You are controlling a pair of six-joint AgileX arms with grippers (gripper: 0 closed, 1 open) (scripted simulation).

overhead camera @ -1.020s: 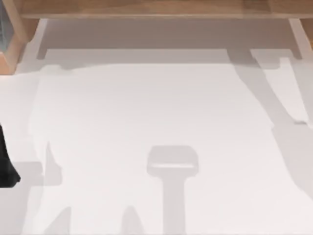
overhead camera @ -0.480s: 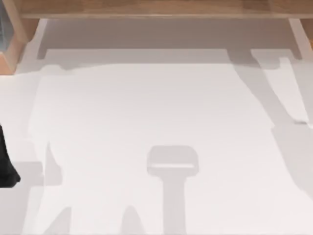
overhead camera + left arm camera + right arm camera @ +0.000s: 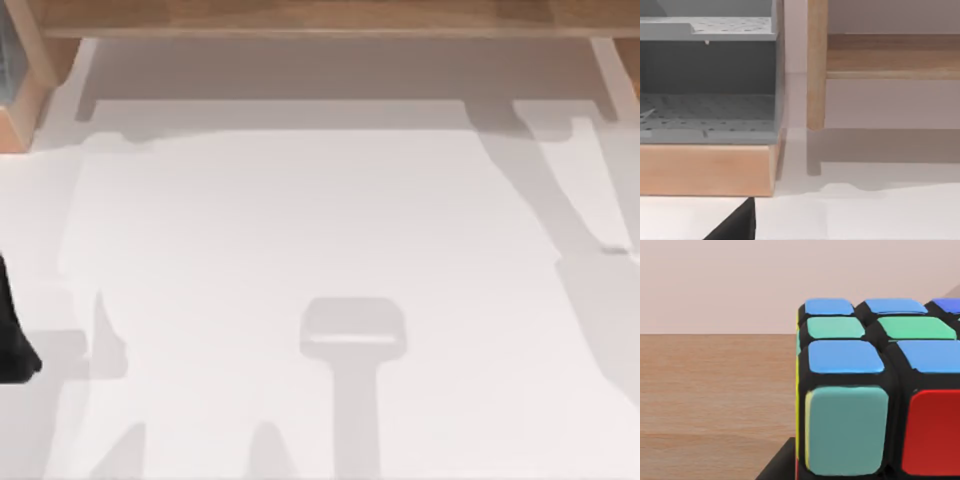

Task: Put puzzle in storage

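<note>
Currently, one item in transit: a puzzle cube (image 3: 875, 390) sits at the lower right of the right wrist view, close against the lens, above a brown wood-grain surface (image 3: 715, 390). A black piece, presumably part of the right tool, shows at the bottom edge beside the cube; whether that tool pinches the cube or merely sits near it cannot be told.

Cube: black body, rounded square tiles with a soft sheen, in blue, green, teal, red and a sliver of yellow; edges bevelled, faces flat.

Storage unit (image 3: 710, 90): grey tiered shelves with a perforated, speckled floor, set on a pale wooden base, at the left of the left wrist view; a slim wooden post (image 3: 816, 75) stands just beside it.

Counter (image 3: 320, 220): plain matt white, crossed by soft shadows, wooden framing along the upper edge of the top view.

Left arm (image 3: 12, 340): dark shape at the left edge, apparently parked; its tool's state cannot be told.

Handling note, as judgement: carry the cube level, keep the flat faces squarely gripped, approach the grey shelf opening straight on, clear the wooden lip and post, release only once seated.
</note>
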